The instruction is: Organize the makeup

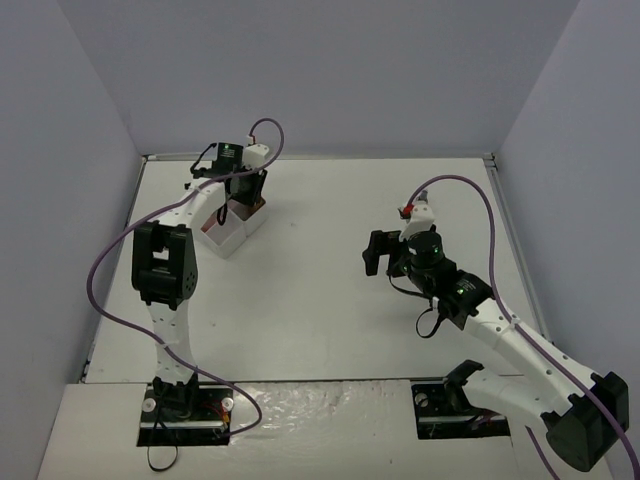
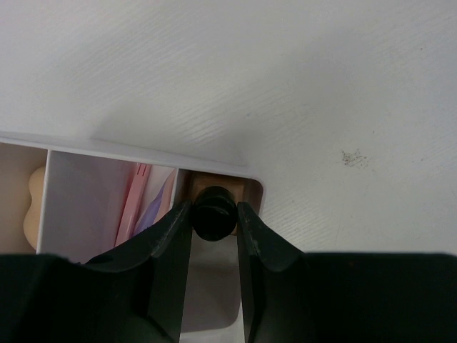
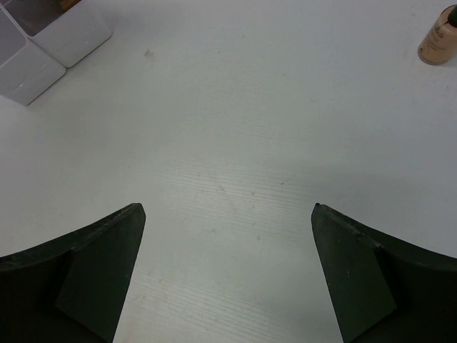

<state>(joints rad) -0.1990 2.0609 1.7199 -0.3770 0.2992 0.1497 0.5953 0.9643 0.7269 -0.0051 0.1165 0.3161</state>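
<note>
In the left wrist view my left gripper [image 2: 214,209] is shut on the dark cap of a tan bottle [image 2: 214,184], which stands in the corner compartment of the white box [image 2: 143,153]. Pink sticks [image 2: 134,204] and a purple stick [image 2: 158,204] lie in the neighbouring compartment. A beige sponge [image 2: 31,209] sits in the one beyond. From above, the left gripper [image 1: 243,195] hangs over the box [image 1: 228,238] at the back left. My right gripper [image 1: 378,252] is open over bare table; between its fingers [image 3: 114,243] there is nothing. A second tan bottle [image 3: 437,44] lies far off at the top right of the right wrist view.
The box's outer corner [image 3: 57,36] shows at the top left of the right wrist view. Grey walls close the table at the back and on both sides. Purple cables loop from each arm.
</note>
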